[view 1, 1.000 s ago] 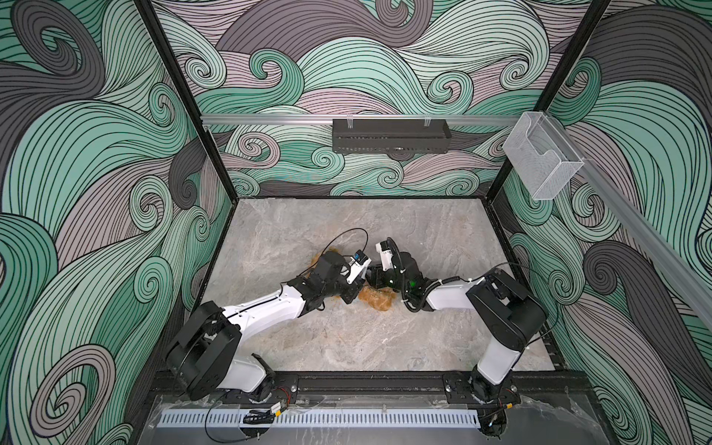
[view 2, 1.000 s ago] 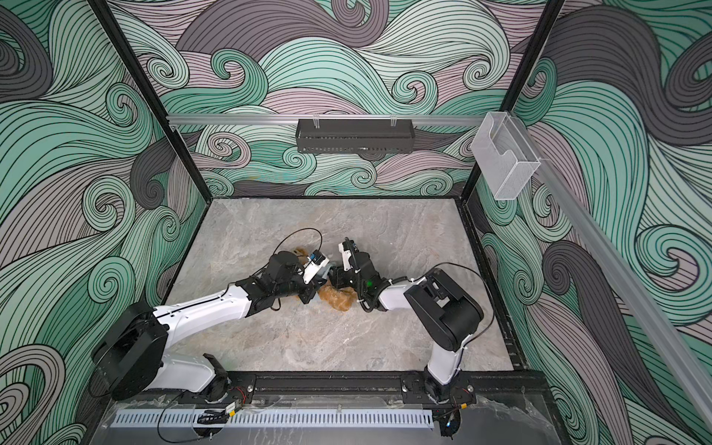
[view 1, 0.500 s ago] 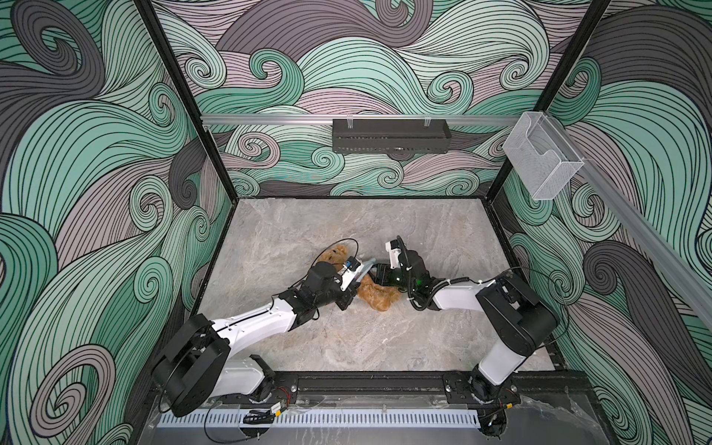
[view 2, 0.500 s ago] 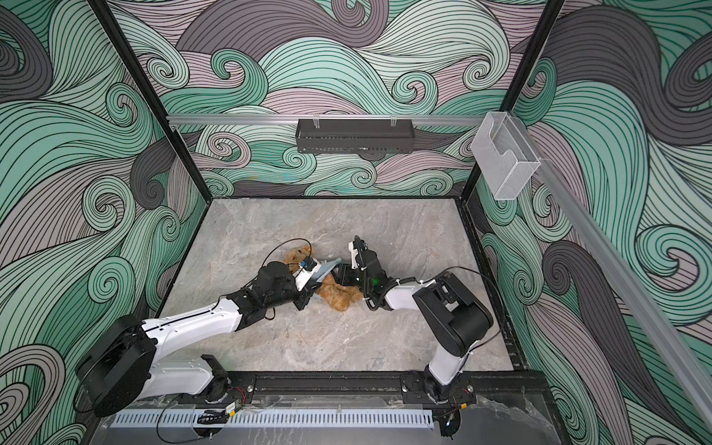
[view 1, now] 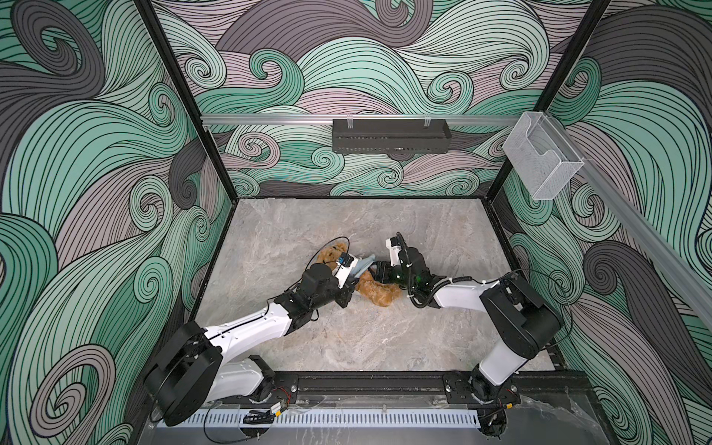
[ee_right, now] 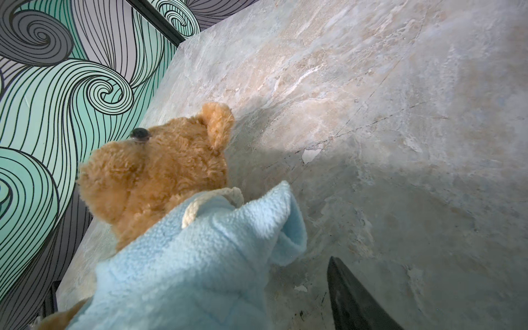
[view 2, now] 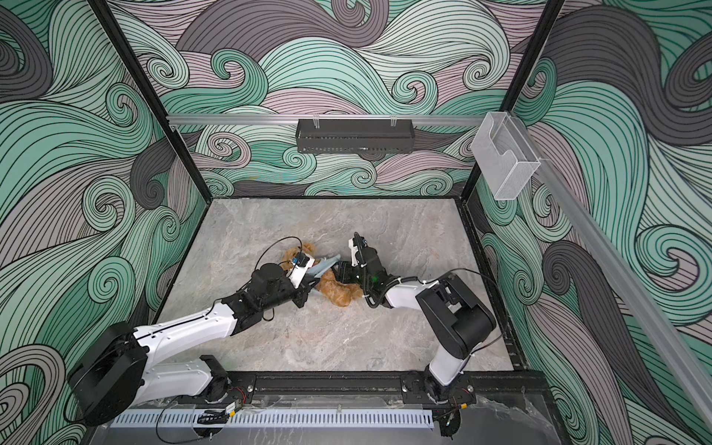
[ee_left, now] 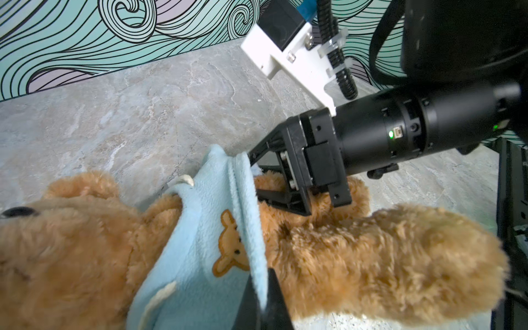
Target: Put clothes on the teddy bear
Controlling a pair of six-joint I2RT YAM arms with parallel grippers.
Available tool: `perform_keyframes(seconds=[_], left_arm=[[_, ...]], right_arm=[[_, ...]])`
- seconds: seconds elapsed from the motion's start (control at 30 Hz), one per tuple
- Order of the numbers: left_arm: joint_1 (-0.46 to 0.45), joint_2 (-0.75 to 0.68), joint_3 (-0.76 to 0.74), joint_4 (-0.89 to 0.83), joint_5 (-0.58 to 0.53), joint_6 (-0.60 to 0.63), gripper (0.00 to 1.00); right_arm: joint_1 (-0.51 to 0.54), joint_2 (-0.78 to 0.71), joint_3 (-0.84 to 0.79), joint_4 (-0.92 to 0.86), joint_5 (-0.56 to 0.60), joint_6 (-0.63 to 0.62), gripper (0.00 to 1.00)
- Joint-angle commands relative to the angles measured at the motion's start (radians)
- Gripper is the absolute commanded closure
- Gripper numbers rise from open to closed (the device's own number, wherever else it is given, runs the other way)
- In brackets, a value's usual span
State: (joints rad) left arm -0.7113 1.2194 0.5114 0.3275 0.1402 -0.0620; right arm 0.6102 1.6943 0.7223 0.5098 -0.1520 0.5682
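Place: teddy bear [view 1: 379, 294] lies mid marble table [view 1: 346, 346], between both grippers.
Left wrist view only: bear-face patch [ee_left: 230, 248] on the light blue shirt [ee_left: 197, 228]. The left gripper [ee_left: 261, 294] is clamped on its hem. The right gripper [ee_left: 254, 175] has its jaws spread at that hem.
Right wrist view: head in profile, dark eye [ee_right: 140, 134], round ear [ee_right: 218, 124], open sleeve [ee_right: 288, 237].
Look: curly golden-brown fur, shirt bunched round the chest, legs bare.

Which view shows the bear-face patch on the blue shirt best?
Left wrist view: the bear-face patch faces that camera up close on the light blue shirt, a hem fold covering its edge. Right wrist view shows only plain fleece; in both top views the shirt is a tiny blue sliver, no patch discernible.
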Motion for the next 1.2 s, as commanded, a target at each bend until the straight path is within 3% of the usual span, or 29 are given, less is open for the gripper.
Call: perform_keyframes(seconds=[0.0,0.33,0.63,0.83,1.0,1.17], left_arm=[[-0.038,-0.049,-0.031,-0.033,0.075,0.007,1.00],[-0.120,0.133,-0.019,-0.029,0.065,0.042,1.00],[-0.132,0.083,-0.018,-0.033,0.091,0.057,1.00],[-0.132,0.013,-0.008,-0.035,0.080,0.059,1.00],[-0.151,0.078,-0.013,-0.050,0.093,0.074,1.00],[-0.169,0.193,0.027,-0.053,0.085,0.075,1.00]], right_arm=[[-0.152,0.050,0.007,-0.087,0.307,0.048,0.43],[-0.182,0.019,0.028,0.024,0.157,0.030,0.63],[-0.263,-0.047,0.049,-0.060,0.136,0.096,0.46],[-0.262,-0.049,0.041,-0.069,0.131,0.118,0.45],[-0.263,-0.030,0.003,0.036,0.118,0.114,0.53],[-0.265,0.006,-0.012,0.238,-0.029,0.029,0.65]])
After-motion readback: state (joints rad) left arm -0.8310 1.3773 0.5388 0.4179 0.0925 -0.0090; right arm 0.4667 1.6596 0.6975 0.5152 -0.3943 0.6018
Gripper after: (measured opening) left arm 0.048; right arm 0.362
